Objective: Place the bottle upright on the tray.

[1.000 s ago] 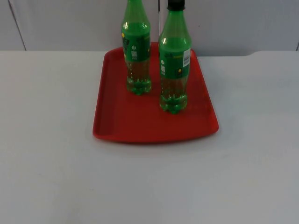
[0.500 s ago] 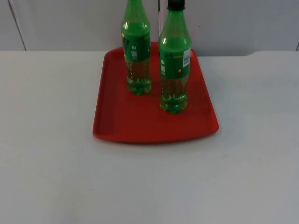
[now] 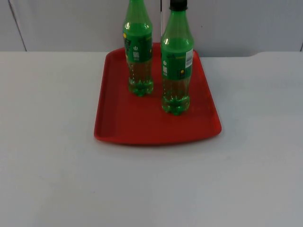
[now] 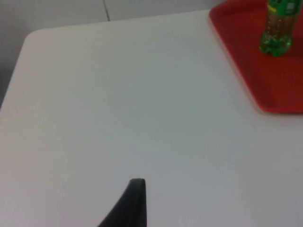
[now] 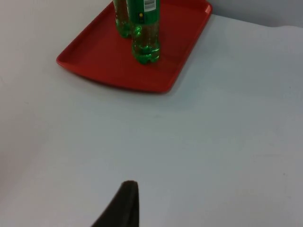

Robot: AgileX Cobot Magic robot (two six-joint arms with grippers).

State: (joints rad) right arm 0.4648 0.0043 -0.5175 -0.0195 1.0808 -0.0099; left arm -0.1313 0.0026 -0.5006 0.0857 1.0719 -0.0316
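Observation:
Two green bottles stand upright on the red tray at the table's far middle. The rear-left bottle is near the middle of the tray, front to back. The black-capped bottle stands a little nearer and to its right. My left gripper hangs over bare table far to the left of the tray, where one bottle can be seen. My right gripper waits over bare table well clear of the tray and both bottles. Neither gripper touches anything.
The white table top spreads wide on both sides of the tray and in front of it. The grey partition wall rises just behind the tray.

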